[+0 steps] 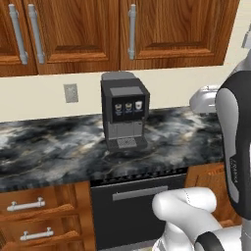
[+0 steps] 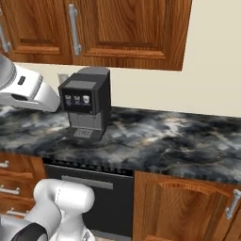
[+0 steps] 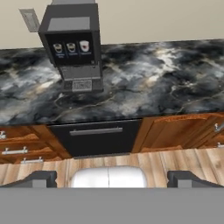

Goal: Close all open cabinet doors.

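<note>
Reddish-brown upper cabinet doors (image 1: pixel 73 29) (image 2: pixel 127 28) with vertical bar handles hang flat against the wall units above the counter. Under the counter, right of the black appliance front, a lower cabinet door (image 2: pixel 183 207) (image 3: pixel 175 131) is shut, flush with the cabinet front, with its handle (image 2: pixel 233 204) at its right side. In the left base view part of this lower cabinet door (image 1: pixel 208 179) shows behind the arm. My gripper (image 3: pixel 113 179) is open, its two dark fingertips (image 3: pixel 39 178) far apart, high above the floor and well back from the lower door.
A black coffee machine (image 1: pixel 125 115) (image 2: pixel 87 103) (image 3: pixel 72 43) stands on the dark marble counter (image 1: pixel 49 147). Below are a black appliance front (image 3: pixel 94 138) and wooden drawers (image 1: pixel 34 215) to its left. A wall outlet (image 1: pixel 71 93) sits beside the machine.
</note>
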